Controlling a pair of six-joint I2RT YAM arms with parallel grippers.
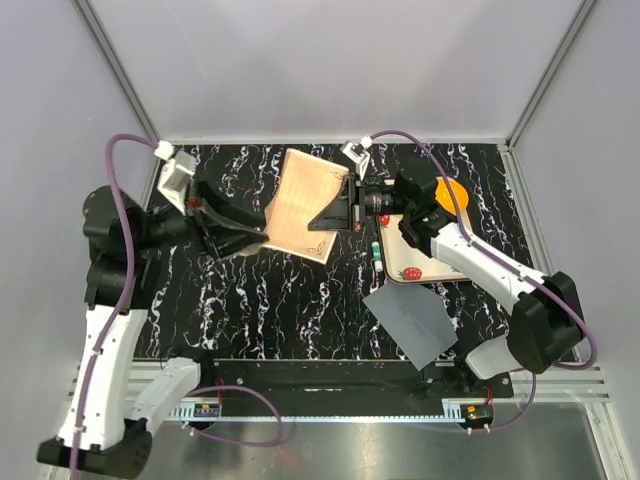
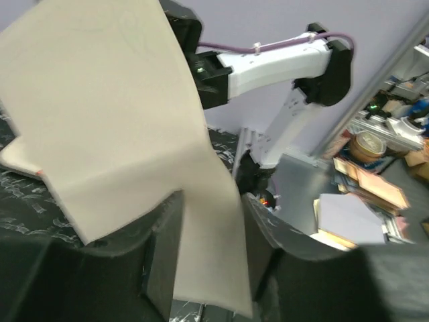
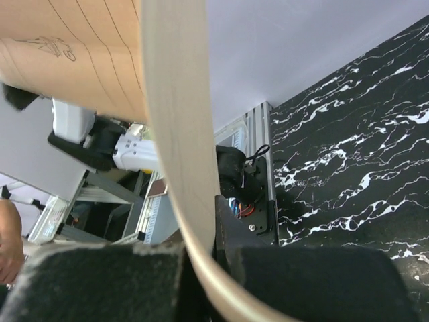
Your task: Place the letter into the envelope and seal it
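right gripper pinches the thin tan creased paper letter tight between its jaws, but left gripper has jaws slightly spread around the opposite edge, so it could flop and miss the flat slate-grey paper envelope.

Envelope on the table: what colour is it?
The envelope is plain dark slate grey, with no pattern. It shows best in the top external view.

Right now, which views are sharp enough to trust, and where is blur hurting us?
Top external: evenly lit and sharp; letter and envelope crisp. Left wrist: letter near the lens, soft; left hand dark, blurred. Right wrist: letter a blur up close, tabletop sharp.
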